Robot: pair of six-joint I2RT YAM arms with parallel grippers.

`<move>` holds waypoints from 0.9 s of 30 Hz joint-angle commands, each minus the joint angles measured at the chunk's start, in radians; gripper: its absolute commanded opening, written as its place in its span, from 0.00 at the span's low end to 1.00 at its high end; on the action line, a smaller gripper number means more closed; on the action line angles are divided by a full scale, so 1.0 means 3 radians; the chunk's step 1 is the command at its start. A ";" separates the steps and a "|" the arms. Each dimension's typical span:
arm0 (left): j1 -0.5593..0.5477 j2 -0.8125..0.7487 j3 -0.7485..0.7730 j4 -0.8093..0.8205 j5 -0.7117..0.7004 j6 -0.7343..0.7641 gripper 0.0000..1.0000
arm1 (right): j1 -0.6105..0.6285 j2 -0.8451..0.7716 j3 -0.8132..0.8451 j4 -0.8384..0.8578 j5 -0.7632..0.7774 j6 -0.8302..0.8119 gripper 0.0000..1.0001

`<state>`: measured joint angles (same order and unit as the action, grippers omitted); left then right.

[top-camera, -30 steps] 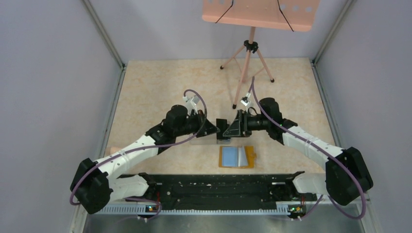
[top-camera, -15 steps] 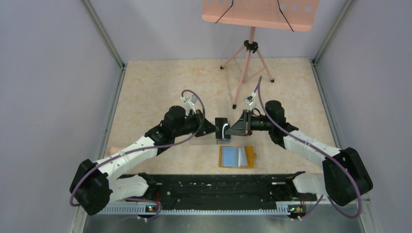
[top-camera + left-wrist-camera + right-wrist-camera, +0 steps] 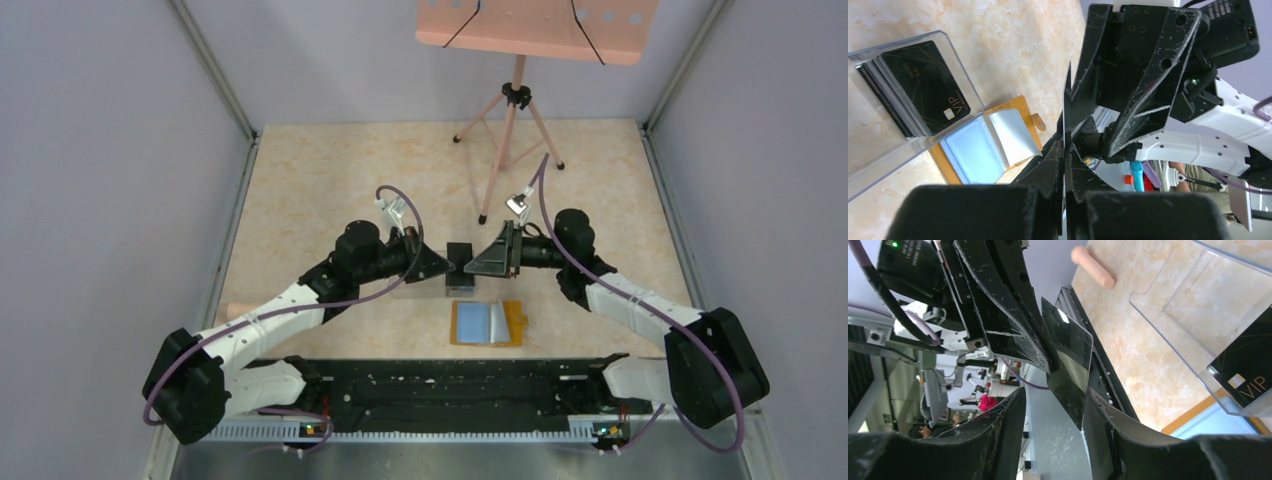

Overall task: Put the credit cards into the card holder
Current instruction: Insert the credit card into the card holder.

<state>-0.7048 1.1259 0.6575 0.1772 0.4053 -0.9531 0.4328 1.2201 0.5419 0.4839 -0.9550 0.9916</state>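
step: mid-air handover of 1 credit card (image 3: 1070, 357) | left tool (image 3: 1064, 160) pinching its edge | right tool (image 3: 1055, 395) spread around it, no grip | card holder (image 3: 487, 323) open on surface (image 3: 330, 170) | I'd centre card between right pads, clamp, then release left

This is a robotics lab test cell. Plain lilac panels (image 3: 100, 200) on metal posts (image 3: 212, 70) wall in a marbled table (image 3: 320, 170), with a pink perforated stand (image 3: 530, 28) on a tripod (image 3: 514, 110) at the back.

Orange card holder (image 3: 487, 323) lies open beside stacked black credit cards (image 3: 923, 87); one card (image 3: 1070, 365) is held aloft.
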 commanded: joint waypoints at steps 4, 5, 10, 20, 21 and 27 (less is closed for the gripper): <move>-0.0027 0.0001 -0.0059 0.0357 0.0229 -0.0069 0.00 | -0.0030 0.0039 -0.0035 0.1000 -0.0269 0.0395 0.46; -0.0024 0.0004 -0.0059 0.0364 0.0235 -0.0070 0.00 | -0.0031 0.0048 -0.0044 0.1064 -0.0284 0.0435 0.45; -0.0023 0.0039 -0.0056 0.0373 0.0266 -0.0072 0.00 | -0.0028 0.0042 -0.0103 0.1259 -0.0302 0.0541 0.16; -0.0044 0.0088 -0.0012 -0.0221 -0.0088 0.0080 0.42 | -0.0044 -0.0295 0.0032 -0.0703 0.0291 -0.0502 0.00; -0.0060 0.0120 0.0000 -0.0300 -0.0164 0.0107 0.42 | -0.0059 -0.0351 0.0032 -0.0959 0.0444 -0.0621 0.00; -0.0335 0.0549 0.0208 -0.0696 -0.0473 0.0246 0.39 | -0.0240 -0.0580 -0.0354 -0.1561 0.0914 -0.0763 0.00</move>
<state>-0.7525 1.2163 0.6544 0.0643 0.3435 -0.9298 0.3901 1.0889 0.4911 0.2081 -0.7994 0.8536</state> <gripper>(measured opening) 0.412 0.006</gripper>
